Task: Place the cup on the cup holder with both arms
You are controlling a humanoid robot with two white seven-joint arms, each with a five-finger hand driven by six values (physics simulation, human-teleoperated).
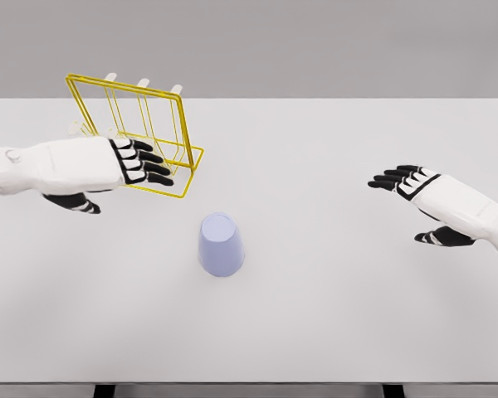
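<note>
Near the middle of the tabletop, a bit toward the front edge, the cup [222,245] is sitting upside down, pale lavender, and it isn't being touched by anything yet. So honestly the task is barely being started as far as can be told: nothing is being gripped, nothing is being lifted, and the cup holder [141,137], that yellow wire rack with the white pegs, is standing over by the back left corner with none of its pegs being used. Pretty much everything is left: the cup has to be grasped, carried over and set onto a peg.

The left hand [120,170] is being held out flat in front of the rack, palm down-ish, with its black fingers [153,166] stretched toward the right and overlapping the rack's lower frame in the picture. Whether the wire is actually being touched can't be told from this angle. Nothing is being held by it, and the thumb is hanging loose underneath.

The right hand [419,195] is being held over the right side of the tabletop, well apart from the cup, with its fingers [394,178] extended and pointing left toward the middle. It's relaxed and empty too.

My guess is both hands are being lined up for a reach toward the cup, with the left one sitting much closer to the rack than to the cup.
</note>
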